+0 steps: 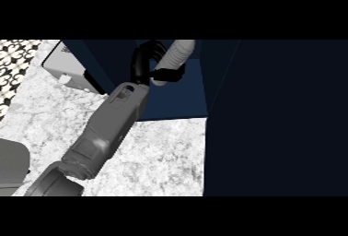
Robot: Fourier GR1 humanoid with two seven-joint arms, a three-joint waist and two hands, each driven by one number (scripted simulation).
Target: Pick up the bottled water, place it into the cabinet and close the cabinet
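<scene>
- The left robot hand [141, 64] is curled round the bottled water [175, 54]. Its black fingers wrap the lower part of the ribbed, pale body.
- The bottle is inside the opening of the dark blue cabinet [187, 99], on the right-hand side of the hand.
- Its long axis is tilted, with the far end leaning up and to the right, deeper into the cabinet.
- I cannot tell whether its lower end touches the cabinet floor.
- The grey forearm slants in from the lower left across the marbled worktop [163, 156], so I judge the way out runs back along that line.
- The right robot hand does not show, which leaves the left one nearest.
- A broad dark panel [285, 115] fills the right side. It may be the door, but that is unclear.
</scene>
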